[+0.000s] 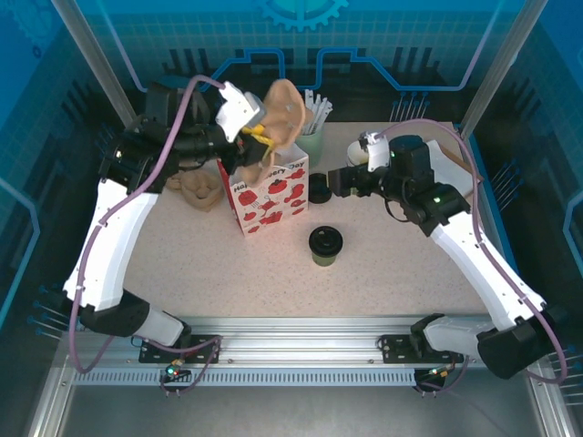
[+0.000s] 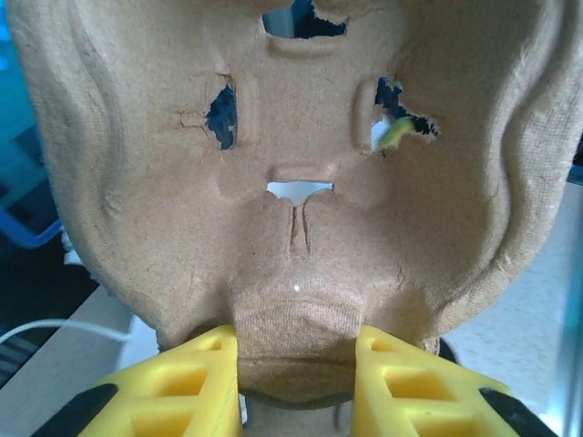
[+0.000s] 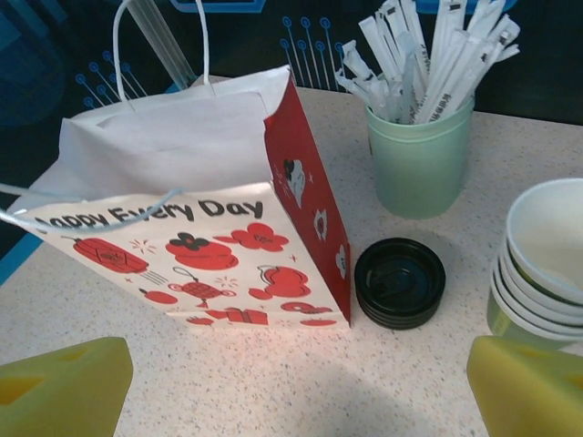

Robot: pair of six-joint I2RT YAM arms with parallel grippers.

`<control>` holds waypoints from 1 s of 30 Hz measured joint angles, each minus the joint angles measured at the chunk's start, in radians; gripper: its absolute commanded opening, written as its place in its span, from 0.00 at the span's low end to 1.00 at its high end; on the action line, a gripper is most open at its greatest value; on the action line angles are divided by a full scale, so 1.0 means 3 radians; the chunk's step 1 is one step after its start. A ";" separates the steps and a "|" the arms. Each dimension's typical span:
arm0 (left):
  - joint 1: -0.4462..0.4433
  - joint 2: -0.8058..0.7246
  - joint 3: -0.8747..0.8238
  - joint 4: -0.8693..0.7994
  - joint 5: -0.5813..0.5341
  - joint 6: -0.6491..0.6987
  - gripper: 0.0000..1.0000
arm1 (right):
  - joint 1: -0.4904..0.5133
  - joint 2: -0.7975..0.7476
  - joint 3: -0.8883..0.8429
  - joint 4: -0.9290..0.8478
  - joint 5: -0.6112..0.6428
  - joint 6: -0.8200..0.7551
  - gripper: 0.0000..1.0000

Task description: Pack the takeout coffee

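The takeout coffee [image 1: 326, 245], an olive-green cup with a black lid, stands upright on the table in front of the red-and-white paper bag [image 1: 269, 193]. My left gripper [image 1: 257, 137] is shut on the edge of a brown pulp cup carrier [image 1: 284, 114], which it holds tilted up above the bag's open top. In the left wrist view the carrier [image 2: 301, 182] sits between the yellow fingers [image 2: 191, 382] of the left gripper [image 2: 296, 364]. My right gripper [image 1: 339, 181] hovers open and empty to the right of the bag [image 3: 191, 237]. Its gap [image 3: 296, 391] faces bare tabletop.
A stack of black lids [image 3: 399, 282] lies beside the bag's right side. Behind it stands a mint cup of wrapped straws [image 3: 421, 159]. A stack of lidless cups [image 3: 539, 264] is to the right. More pulp carriers [image 1: 202, 189] lie left of the bag.
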 measured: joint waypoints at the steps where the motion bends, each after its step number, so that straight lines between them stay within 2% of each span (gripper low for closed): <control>1: 0.0090 0.0025 0.0001 0.0015 0.0015 -0.0023 0.30 | 0.0000 0.0074 0.0048 0.0033 -0.0032 0.0018 0.94; 5: 0.0359 0.0145 0.0001 0.0116 0.0056 -0.0047 0.30 | 0.0001 0.0409 0.0281 0.0183 -0.0200 0.0131 0.88; 9: 0.0496 0.0264 0.0001 0.0195 0.0106 -0.0047 0.30 | 0.0055 0.0778 0.0595 0.0234 -0.0264 0.0230 0.79; 20: 0.0605 0.0529 -0.0005 0.0301 0.0139 -0.0013 0.30 | 0.0183 0.1823 0.1606 -0.0039 -0.0169 0.0198 0.57; 30: 0.0646 0.0571 -0.0050 0.0331 0.0234 0.0046 0.29 | 0.0239 0.2238 0.1937 -0.0263 -0.0140 0.0150 0.35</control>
